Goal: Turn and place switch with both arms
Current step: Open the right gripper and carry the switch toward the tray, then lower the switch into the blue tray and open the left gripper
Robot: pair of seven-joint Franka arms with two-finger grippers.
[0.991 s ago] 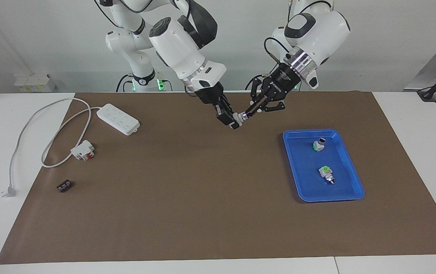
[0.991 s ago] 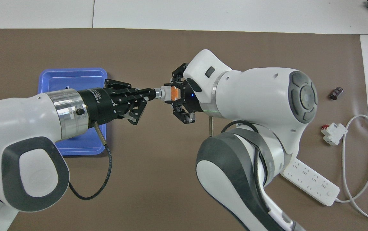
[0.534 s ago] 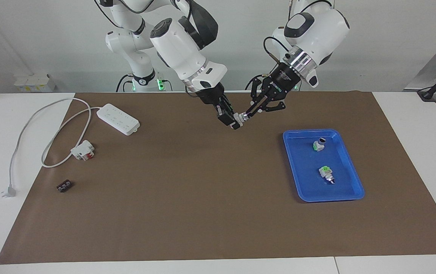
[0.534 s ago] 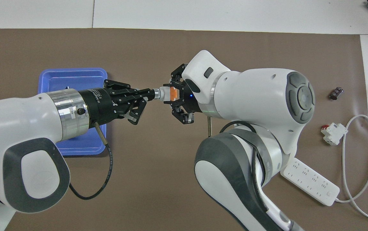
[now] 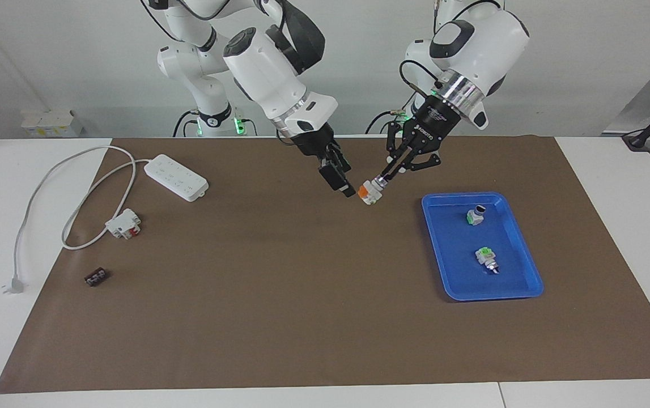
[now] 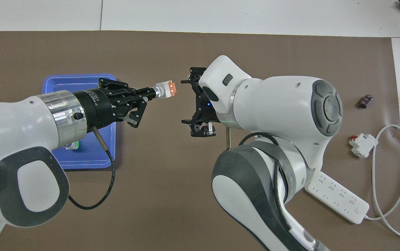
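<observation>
1. While my left end effector (image 5: pixel 382 179) hangs over the brown mat between the blue tray (image 5: pixel 529 266) and the middle of the tabletop (image 5: pixel 614 170), its fingertips are pinched on the knob end of the switch (image 5: pixel 368 193).
2. From the facing view, the switch sits up in the air, its orange face turned toward my right end effector and its white block end lowest.
3. From overhead, the switch (image 6: pixel 166 90) sticks straight out from my left end effector (image 6: pixel 150 93), orange end pointing at my right one; this view hides how high it is.
4. My right end effector (image 6: pixel 197 103) stands wide open with nothing in it, just beside the switch with a clear gap; overhead shows both fingers spread, while in the facing view my right end effector (image 5: pixel 340 181) reads as a single dark stack.
5. Only the facing view shows two green-topped switches (image 5: pixel 476 216) in the tray; overhead, my left arm covers most of the tray (image 6: pixel 51 82).
</observation>
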